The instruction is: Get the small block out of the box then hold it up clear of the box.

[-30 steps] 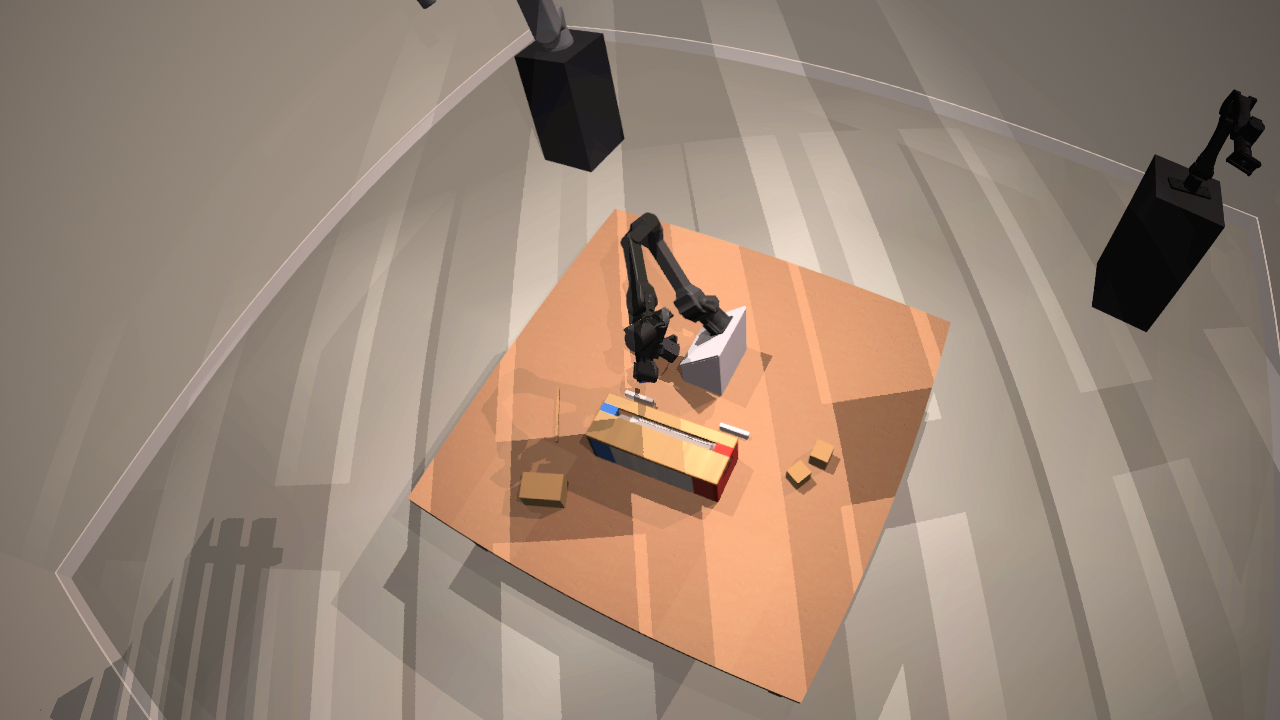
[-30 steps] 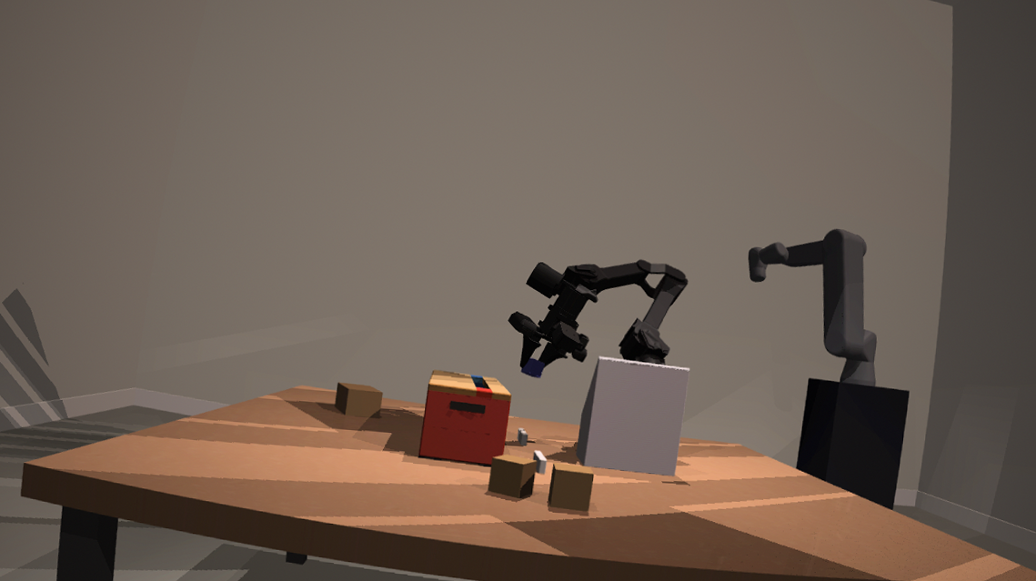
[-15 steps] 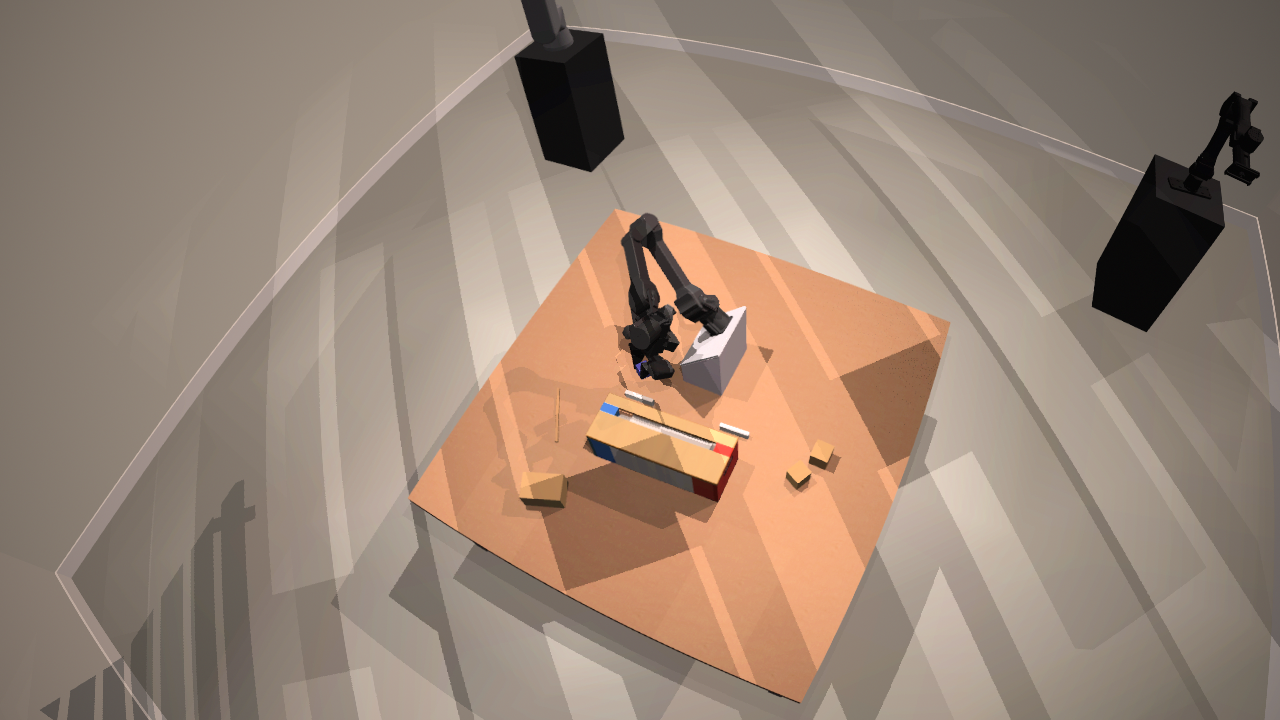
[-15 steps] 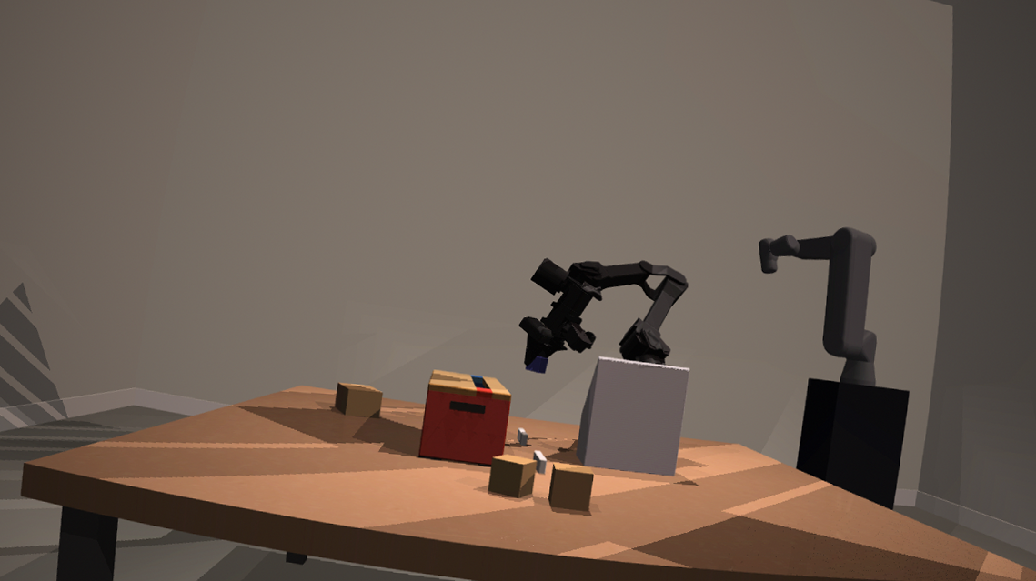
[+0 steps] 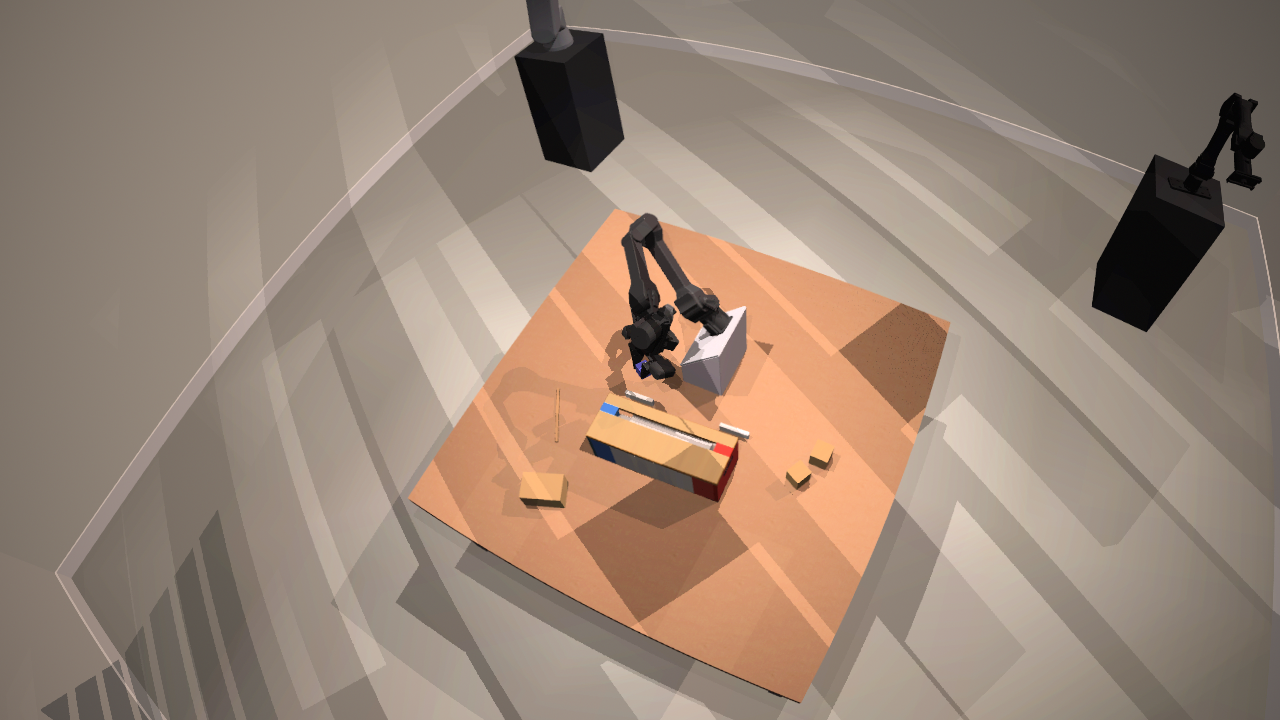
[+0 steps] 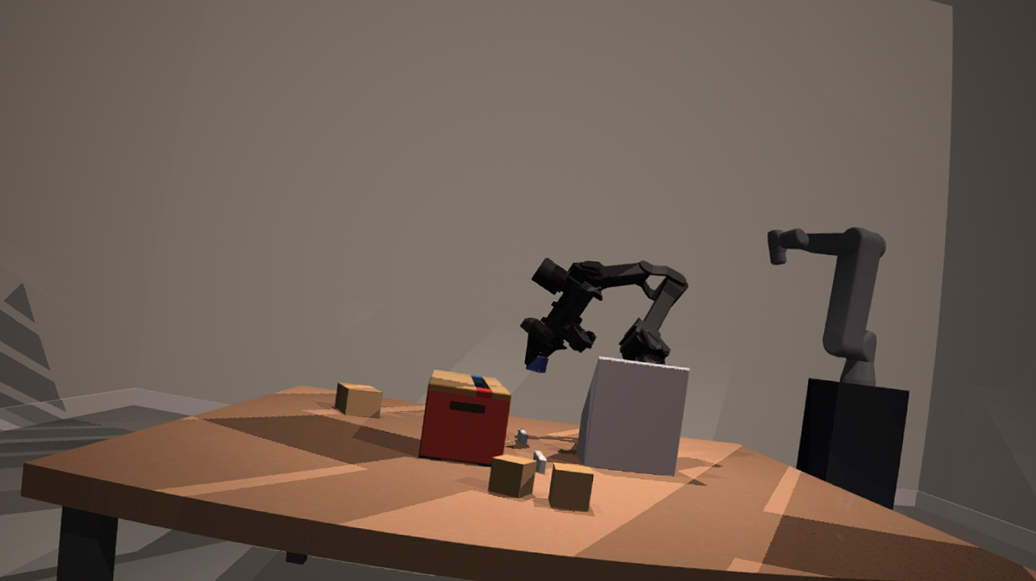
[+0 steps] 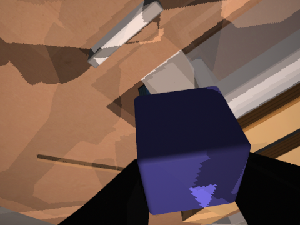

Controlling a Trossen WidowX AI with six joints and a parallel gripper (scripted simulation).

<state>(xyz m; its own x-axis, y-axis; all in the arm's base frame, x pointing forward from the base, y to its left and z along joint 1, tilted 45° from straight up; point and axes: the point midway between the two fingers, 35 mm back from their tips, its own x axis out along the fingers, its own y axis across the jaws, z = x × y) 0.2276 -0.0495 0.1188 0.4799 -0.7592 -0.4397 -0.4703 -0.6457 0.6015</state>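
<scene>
A small blue-purple block (image 5: 640, 368) (image 6: 536, 364) (image 7: 192, 150) is held between the two black fingers of my gripper (image 6: 535, 358) (image 7: 182, 162), which is shut on it. In the exterior view the block hangs in the air, above the height of the box top and to the right of the box. The box (image 5: 660, 453) (image 6: 463, 432) stands upright on the table (image 5: 716, 582) (image 6: 440, 519), with a wooden top, a long slot, a blue end and a red end. The block is outside the box, between it and the arm's base. In the wrist view the block hides part of the box.
Two short pale bars (image 5: 733, 430) (image 7: 125, 34) lie beside the box on the arm's side. A thin stick (image 5: 556, 414) (image 7: 79, 162) and a larger wooden block (image 5: 542, 489) (image 6: 358, 400) lie past the blue end. Two wooden cubes (image 6: 571, 486) stand past the red end. The arm stands on a pale pedestal (image 6: 633, 415).
</scene>
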